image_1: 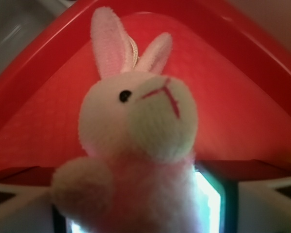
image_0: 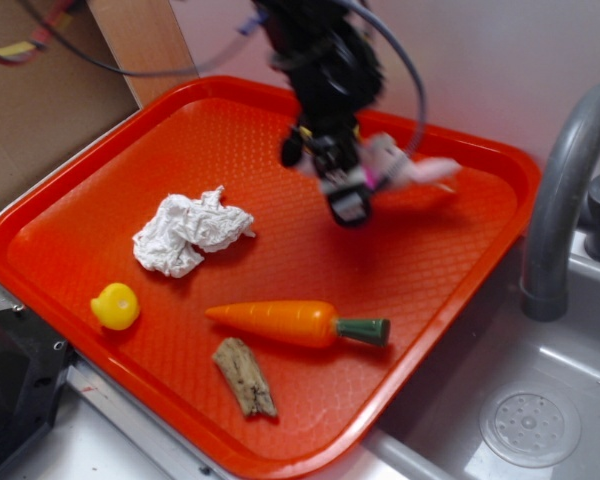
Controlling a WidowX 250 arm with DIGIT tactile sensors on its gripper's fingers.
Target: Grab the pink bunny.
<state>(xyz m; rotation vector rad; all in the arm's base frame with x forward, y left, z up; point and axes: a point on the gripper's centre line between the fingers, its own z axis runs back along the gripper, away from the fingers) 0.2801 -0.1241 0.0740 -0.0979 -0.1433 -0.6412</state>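
Over the tray's far half, toward one o'clock from its centre, hangs the one gripper, black and blurred. Its jaws are closed on the one bunny, whose pale body juts out to the three o'clock side of them. A shadow lies on the tray beneath, so the bunny looks lifted clear, though the blur leaves that uncertain. From the wrist view the bunny fills the middle, pinched low on its body, head up, one dark eye showing, two ears pointing to twelve o'clock, red tray behind.

On the tray lie four other things, one of each: a paper wad at nine o'clock of centre, a yellow duck at eight, a carrot at six with its green end toward three, and a wood scrap just beyond it at six, near but apart. One grey faucet and one sink sit at four o'clock, off the tray.
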